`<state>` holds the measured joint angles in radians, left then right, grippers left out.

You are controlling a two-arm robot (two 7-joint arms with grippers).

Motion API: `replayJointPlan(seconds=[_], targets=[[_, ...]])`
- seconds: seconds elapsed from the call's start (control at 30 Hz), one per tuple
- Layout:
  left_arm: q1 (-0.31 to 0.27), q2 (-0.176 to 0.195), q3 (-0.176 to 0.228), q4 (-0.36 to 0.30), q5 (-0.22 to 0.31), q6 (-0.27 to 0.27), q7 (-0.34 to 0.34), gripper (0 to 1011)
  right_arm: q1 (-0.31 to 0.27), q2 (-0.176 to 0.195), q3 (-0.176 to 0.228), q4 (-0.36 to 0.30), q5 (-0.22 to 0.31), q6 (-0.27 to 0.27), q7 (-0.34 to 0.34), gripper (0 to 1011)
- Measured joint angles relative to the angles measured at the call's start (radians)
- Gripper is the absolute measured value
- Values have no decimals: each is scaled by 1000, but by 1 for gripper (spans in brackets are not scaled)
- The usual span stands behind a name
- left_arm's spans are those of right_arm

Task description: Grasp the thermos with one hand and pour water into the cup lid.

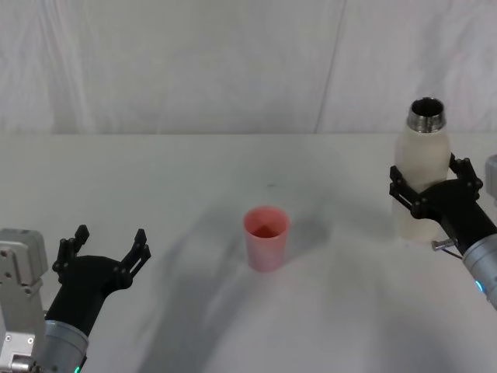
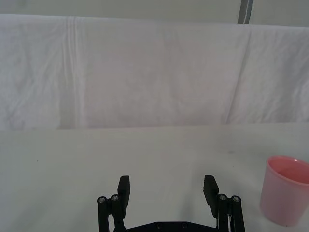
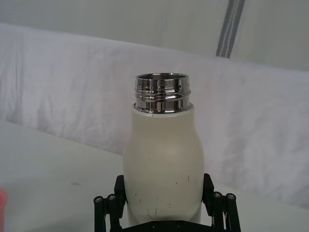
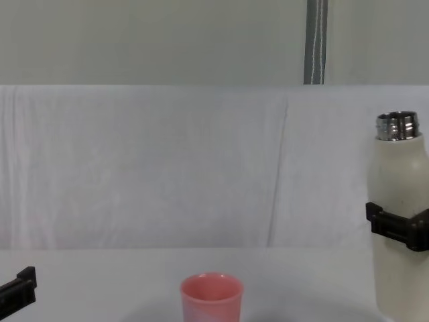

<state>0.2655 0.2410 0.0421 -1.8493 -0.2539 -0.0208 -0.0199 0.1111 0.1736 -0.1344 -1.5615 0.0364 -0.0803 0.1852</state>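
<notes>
Thermos point(image 1: 419, 183): you see it upright at the right of the bench point(image 1: 178, 186), neck uncapped.
Right gripper point(image 1: 429, 189): its fingers pinch the thermos body on both sides.
Cup lid point(image 1: 266, 237): upright at bench middle, well apart from the thermos.
Left gripper point(image 1: 106, 247): low at the left, fingers spread, holding nothing.

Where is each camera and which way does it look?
Head: up high, looking down at the table; both tools show, left tool open, right tool around the thermos.
Chest: low, looking across at the cup lid.
Left wrist: looking past its open tool.
Right wrist: looking at the gripped thermos.
Head and chest share cup lid and thermos.
</notes>
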Motion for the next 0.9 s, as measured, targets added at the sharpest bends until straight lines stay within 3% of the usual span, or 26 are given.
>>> replayJointPlan(seconds=[0.33, 0.9], targets=[[0, 0, 0, 0, 0, 0, 0, 1001, -4, -23, 28, 21, 73, 15, 0, 950], [0, 0, 0, 0, 0, 0, 0, 1001, 19, -32, 45, 87, 124, 10, -3, 950]])
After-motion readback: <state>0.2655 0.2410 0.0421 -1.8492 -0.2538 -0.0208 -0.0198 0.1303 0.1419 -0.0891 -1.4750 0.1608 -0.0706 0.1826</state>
